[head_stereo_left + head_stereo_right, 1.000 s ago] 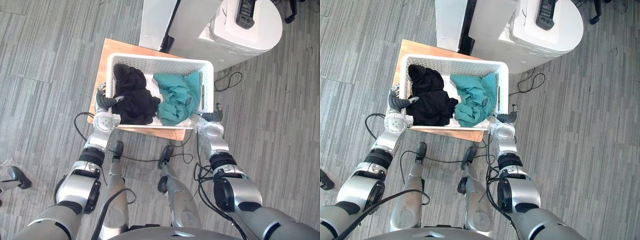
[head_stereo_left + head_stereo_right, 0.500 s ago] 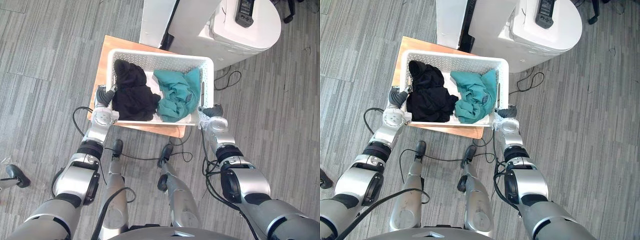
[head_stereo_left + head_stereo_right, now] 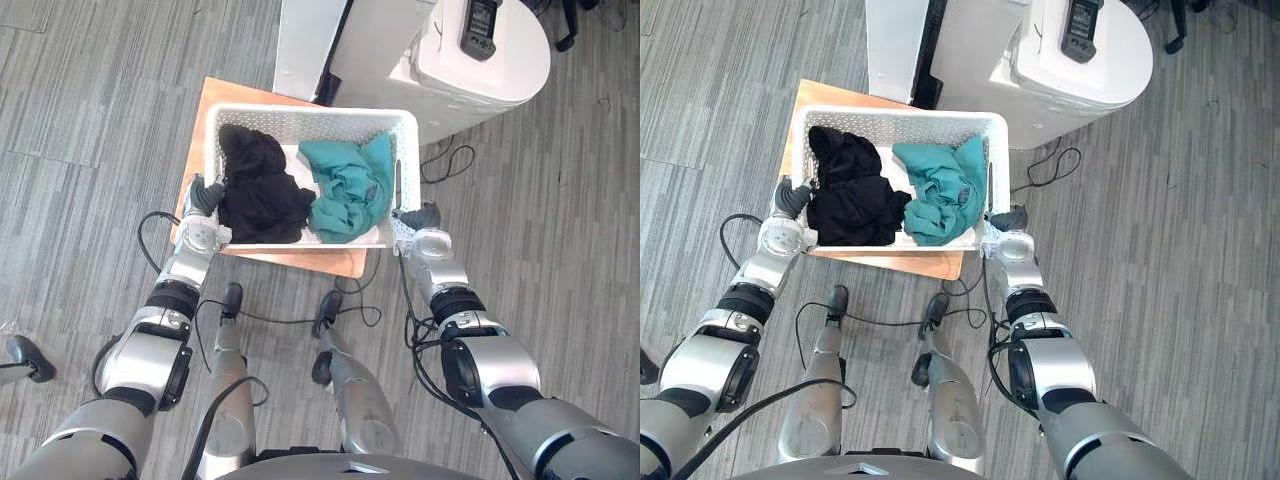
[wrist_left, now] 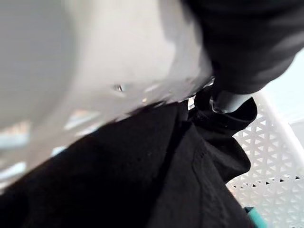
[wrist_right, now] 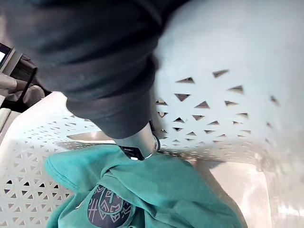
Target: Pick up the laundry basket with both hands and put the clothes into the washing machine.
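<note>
Both hands have stayed by the near corners in the last second. The left hand point(image 3: 204, 197) now hooks its fingers over the laundry basket point(image 3: 310, 112) rim with the black garment point(image 4: 142, 180) just inside them, while the right hand point(image 3: 422, 217) curls over the opposite rim, fingertips at the teal garment point(image 5: 161, 190). Past the fingers the basket seems still to sit on the wooden table point(image 3: 300, 262), with the washing machine point(image 3: 480, 60) beyond — so the grip looks set and the lift comes next.
</note>
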Tool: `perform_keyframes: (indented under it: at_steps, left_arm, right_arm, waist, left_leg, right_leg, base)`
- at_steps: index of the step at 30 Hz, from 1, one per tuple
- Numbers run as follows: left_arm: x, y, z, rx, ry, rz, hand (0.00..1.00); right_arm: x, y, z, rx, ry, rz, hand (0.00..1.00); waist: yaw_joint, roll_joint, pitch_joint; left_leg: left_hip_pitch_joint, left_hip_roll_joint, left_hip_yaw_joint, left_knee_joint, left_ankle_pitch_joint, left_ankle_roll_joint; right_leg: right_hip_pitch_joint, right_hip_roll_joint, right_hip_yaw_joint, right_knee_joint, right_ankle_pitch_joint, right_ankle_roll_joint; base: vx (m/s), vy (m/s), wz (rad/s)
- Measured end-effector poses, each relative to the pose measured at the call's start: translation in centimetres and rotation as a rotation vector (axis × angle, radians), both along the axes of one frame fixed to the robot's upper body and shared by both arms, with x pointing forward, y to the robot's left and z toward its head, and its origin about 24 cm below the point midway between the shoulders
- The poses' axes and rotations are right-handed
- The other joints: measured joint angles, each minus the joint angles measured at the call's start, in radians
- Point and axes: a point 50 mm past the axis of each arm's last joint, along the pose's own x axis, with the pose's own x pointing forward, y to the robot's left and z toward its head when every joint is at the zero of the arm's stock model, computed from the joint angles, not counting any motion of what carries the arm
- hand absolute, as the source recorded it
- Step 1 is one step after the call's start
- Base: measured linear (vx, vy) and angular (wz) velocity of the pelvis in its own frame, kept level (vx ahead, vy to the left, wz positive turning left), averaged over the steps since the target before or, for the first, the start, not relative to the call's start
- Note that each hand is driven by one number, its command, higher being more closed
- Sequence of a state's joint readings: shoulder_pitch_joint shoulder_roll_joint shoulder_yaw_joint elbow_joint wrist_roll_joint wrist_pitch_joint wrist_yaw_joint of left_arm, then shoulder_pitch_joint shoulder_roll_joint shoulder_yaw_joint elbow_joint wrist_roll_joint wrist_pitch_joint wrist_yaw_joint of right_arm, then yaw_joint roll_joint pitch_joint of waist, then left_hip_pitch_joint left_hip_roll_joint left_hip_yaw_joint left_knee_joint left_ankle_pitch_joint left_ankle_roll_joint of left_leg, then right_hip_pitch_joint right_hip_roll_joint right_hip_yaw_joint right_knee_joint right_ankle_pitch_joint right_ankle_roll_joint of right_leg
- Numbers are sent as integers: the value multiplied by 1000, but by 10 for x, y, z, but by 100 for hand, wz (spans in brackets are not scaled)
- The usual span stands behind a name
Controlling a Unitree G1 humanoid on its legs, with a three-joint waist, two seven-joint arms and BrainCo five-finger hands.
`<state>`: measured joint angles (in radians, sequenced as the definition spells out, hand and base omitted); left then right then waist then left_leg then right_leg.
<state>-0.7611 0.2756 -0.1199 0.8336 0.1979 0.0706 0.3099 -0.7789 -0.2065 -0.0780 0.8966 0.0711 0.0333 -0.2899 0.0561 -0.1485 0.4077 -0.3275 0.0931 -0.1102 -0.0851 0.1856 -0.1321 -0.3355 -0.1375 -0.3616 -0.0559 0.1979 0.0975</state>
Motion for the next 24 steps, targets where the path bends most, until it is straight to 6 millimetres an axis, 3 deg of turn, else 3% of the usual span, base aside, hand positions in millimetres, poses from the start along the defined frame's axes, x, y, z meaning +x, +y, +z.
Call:
perform_keyframes:
  at_steps: [3, 7, 12, 15, 18, 24]
  left_arm:
    - [-2, 4, -3, 16, 23, -1, 100]
    - [-16, 10, -21, 12, 66, -2, 100]
    - [-33, 11, -18, -58, 4, -31, 100]
    - [-51, 8, -21, -87, -20, -77, 100]
    - [-73, 8, -35, -109, 4, -99, 100]
    - [-119, 9, -58, -196, 46, -112, 100]
  right_arm:
    - [-7, 2, -1, -8, -31, 15, 100]
    - [-29, 4, -18, -36, -33, 46, 100]
    - [-59, 3, -29, -15, -65, 50, 100]
    - [-89, -3, -47, 28, -46, 32, 100]
    - [-116, -7, -68, 56, 12, 33, 100]
    - [-156, -13, -96, 101, 90, 45, 100]
  waist:
    - [3, 0, 0]
    - [3, 0, 0]
    - [2, 2, -5]
    - [-4, 4, -60]
    - [-3, 7, -135]
    - [-1, 43, -244]
  left_leg:
    - [15, 4, 0, 5, -1, 1]
    - [71, 4, 11, 6, -28, 0]
    - [119, 4, 18, 6, -50, 4]
    - [139, 4, 18, 6, -62, 8]
    - [170, 4, 33, 7, -77, 5]
    - [240, 0, 65, 6, -118, 14]
  right_leg:
    - [18, 4, -5, -6, 3, -4]
    - [75, 4, -8, -17, -1, -9]
    - [122, 5, -21, -24, -6, -17]
    - [142, 5, -32, -24, 12, -40]
    - [175, 4, -30, -24, 7, -33]
    - [236, -2, -28, -25, -23, -28]
  base:
    - [28, -48, 0]
    - [59, -31, -4]
    - [90, -11, -2]
    - [129, 13, 5]
    - [144, 35, 4]
    - [66, 34, -8]
